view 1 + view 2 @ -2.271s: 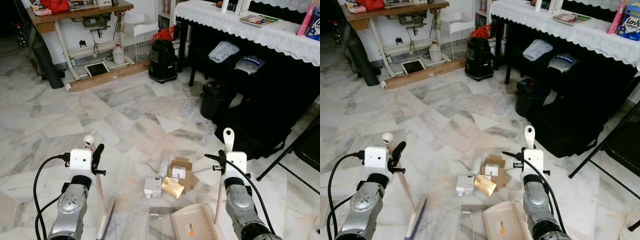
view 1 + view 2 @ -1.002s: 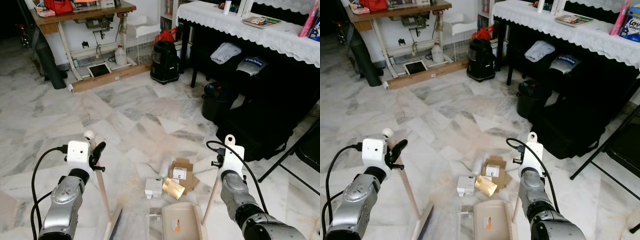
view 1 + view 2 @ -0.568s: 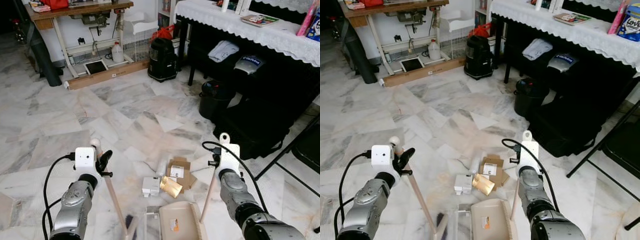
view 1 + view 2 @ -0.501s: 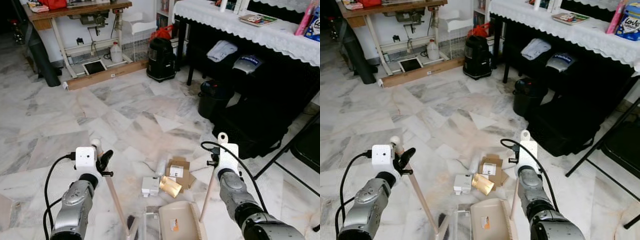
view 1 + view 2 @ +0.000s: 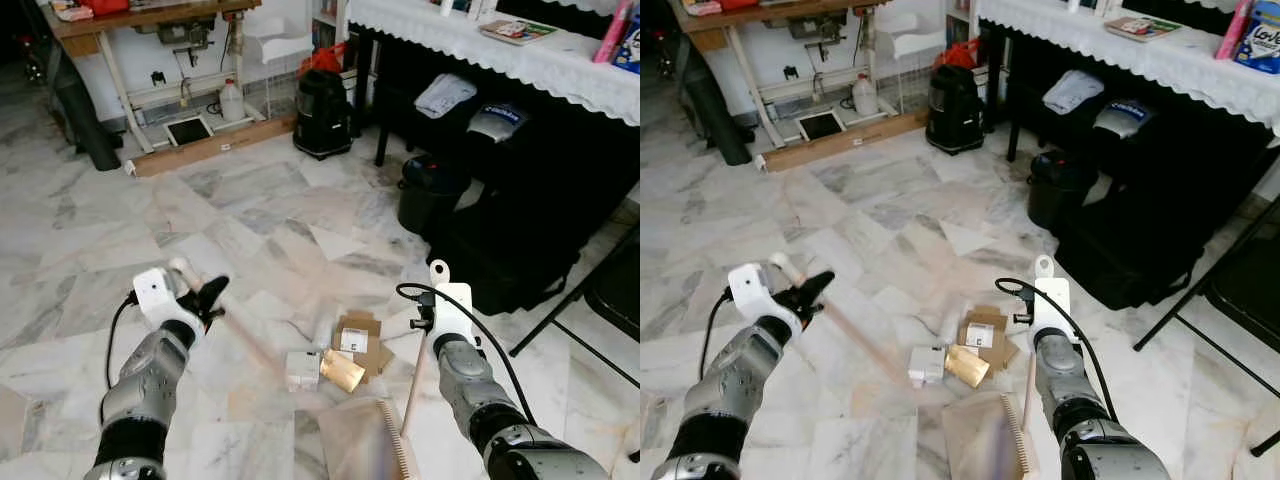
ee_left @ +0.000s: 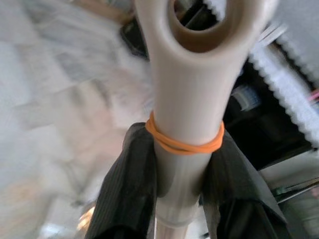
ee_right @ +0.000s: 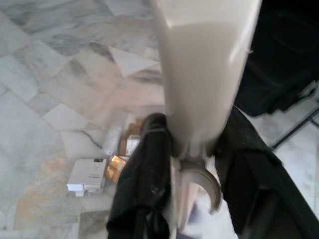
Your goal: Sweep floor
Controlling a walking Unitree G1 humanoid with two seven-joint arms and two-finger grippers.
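Left wrist view catches an orange rubber band (image 6: 184,142) on the smooth beige broom handle (image 6: 192,99) clenched by left end effector (image 6: 182,199); right end effector (image 7: 192,164) grips smooth dustpan (image 5: 365,445) handle beside cardboard litter (image 5: 360,340) on marble floor (image 5: 200,200).

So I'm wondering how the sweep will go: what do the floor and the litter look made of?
The floor looks like polished marble tile: grey veining, straight joints, a soft sheen. The flat brown piece seems cardboard: matte, creased, with a white label. The gold scrap looks like foil or metallised paper, as it glints. The white box is probably thin card.
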